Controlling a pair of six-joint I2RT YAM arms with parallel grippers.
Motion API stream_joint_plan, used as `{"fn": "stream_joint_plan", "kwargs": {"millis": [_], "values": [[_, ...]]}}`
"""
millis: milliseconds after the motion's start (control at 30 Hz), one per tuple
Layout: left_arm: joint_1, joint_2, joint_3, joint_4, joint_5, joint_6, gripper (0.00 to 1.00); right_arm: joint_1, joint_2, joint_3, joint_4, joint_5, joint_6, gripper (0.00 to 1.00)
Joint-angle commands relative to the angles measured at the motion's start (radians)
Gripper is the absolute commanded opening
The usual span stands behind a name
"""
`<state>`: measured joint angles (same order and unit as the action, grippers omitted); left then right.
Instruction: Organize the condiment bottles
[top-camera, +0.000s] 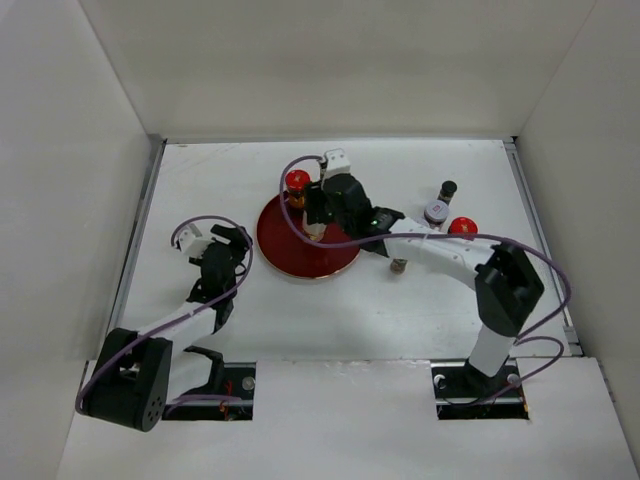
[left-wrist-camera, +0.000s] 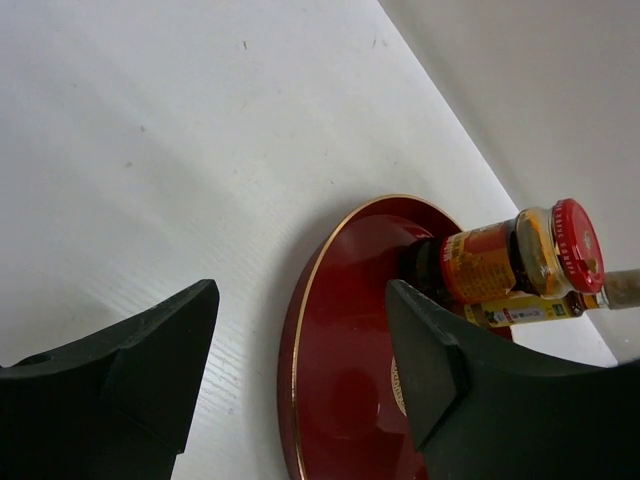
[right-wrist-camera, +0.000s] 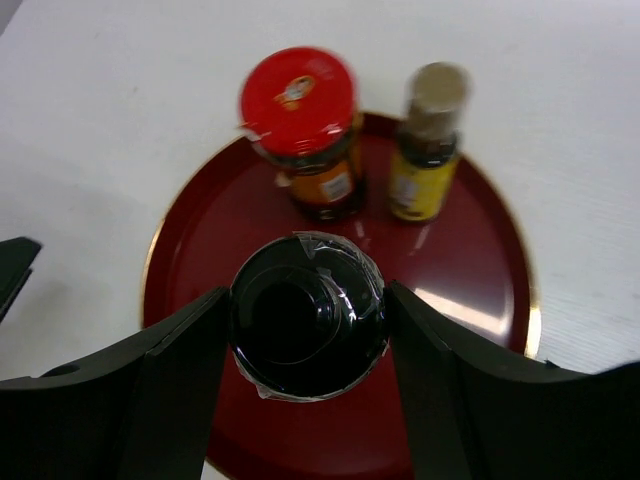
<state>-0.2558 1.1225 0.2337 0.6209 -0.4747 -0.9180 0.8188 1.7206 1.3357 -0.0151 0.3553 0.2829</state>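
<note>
A white table (top-camera: 420, 310) is enclosed by plain white walls (top-camera: 300, 60). Just left of the red tray (top-camera: 280, 250), the left gripper (left-wrist-camera: 300, 300) is held wide open and empty. A black-capped bottle (right-wrist-camera: 305, 335) is clamped between the fingers of the right gripper (right-wrist-camera: 305, 298) over the tray. Farther back on the tray, a red-capped jar (right-wrist-camera: 300, 100) and a yellow-labelled bottle (right-wrist-camera: 425, 165) are stood side by side. Off the tray, beyond the right arm, a red-topped jar (top-camera: 462, 227), a pale-lidded jar (top-camera: 436, 211) and a dark-topped bottle (top-camera: 447, 190) are clustered.
</note>
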Motion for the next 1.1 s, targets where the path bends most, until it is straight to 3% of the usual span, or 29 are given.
{"fn": "stream_joint_plan", "kwargs": {"millis": [0,533,700,833,967,1033,1067], "values": [[0.007,-0.009,-0.025,0.128,-0.024,-0.009,0.66,0.05,0.075,0.129,0.145,-0.03,-0.007,0.5],[0.011,-0.084,-0.057,0.129,-0.018,-0.005,0.66,0.093,0.434,0.385,0.27,0.04,-0.039,0.56],[0.01,-0.067,-0.054,0.129,-0.016,-0.012,0.66,0.113,0.439,0.39,0.3,0.057,-0.044,0.86],[0.005,-0.049,-0.051,0.134,-0.016,-0.012,0.66,0.127,0.351,0.34,0.303,0.036,-0.05,0.92],[0.005,-0.059,-0.053,0.137,-0.004,-0.015,0.66,0.131,0.174,0.176,0.328,0.014,-0.051,0.87],[0.01,-0.064,-0.053,0.132,-0.005,-0.013,0.66,0.13,0.056,0.044,0.343,0.027,-0.045,0.77],[0.014,-0.063,-0.054,0.132,0.001,-0.018,0.66,0.131,-0.004,-0.024,0.343,0.036,-0.039,0.65]]}}
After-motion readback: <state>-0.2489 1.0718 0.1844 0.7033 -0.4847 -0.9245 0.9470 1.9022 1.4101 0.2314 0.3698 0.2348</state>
